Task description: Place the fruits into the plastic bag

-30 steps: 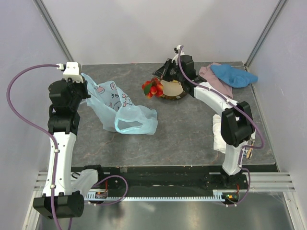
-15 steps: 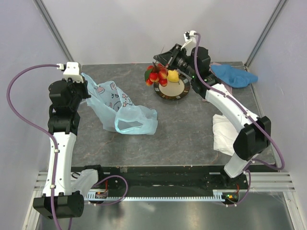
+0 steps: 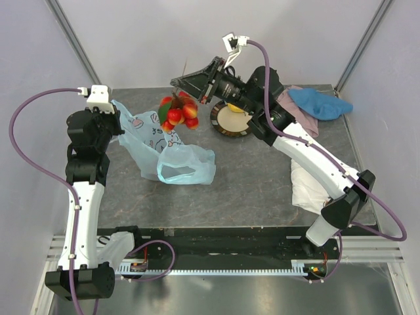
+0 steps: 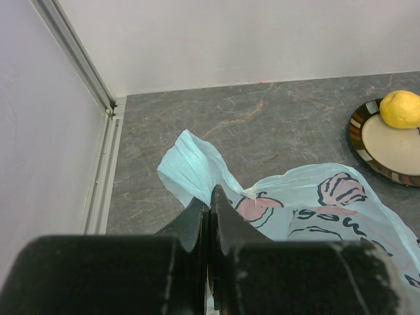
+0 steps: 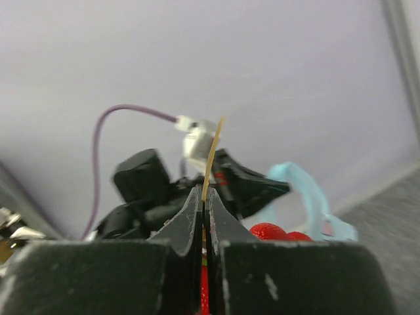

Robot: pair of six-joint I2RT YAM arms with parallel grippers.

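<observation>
Pinched by its thin stem in the closed right gripper, the red cherry cluster is best lowered well inside the light-blue printed plastic bag, which is gripped by the closed left gripper.

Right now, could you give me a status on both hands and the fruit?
Left hand shut on plastic bag edge. Right hand shut on red fruit bunch stem, aloft near bag. Lemon on plate. Nothing blocking.

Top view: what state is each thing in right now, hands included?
Left hand, shut on the plastic bag's edge.
Right hand, shut on the red fruit bunch's stem.
Red fruit bunch, hanging in the air.
Plastic bag, crumpled on the table, one end held up.
Lemon, resting on the plate.
</observation>
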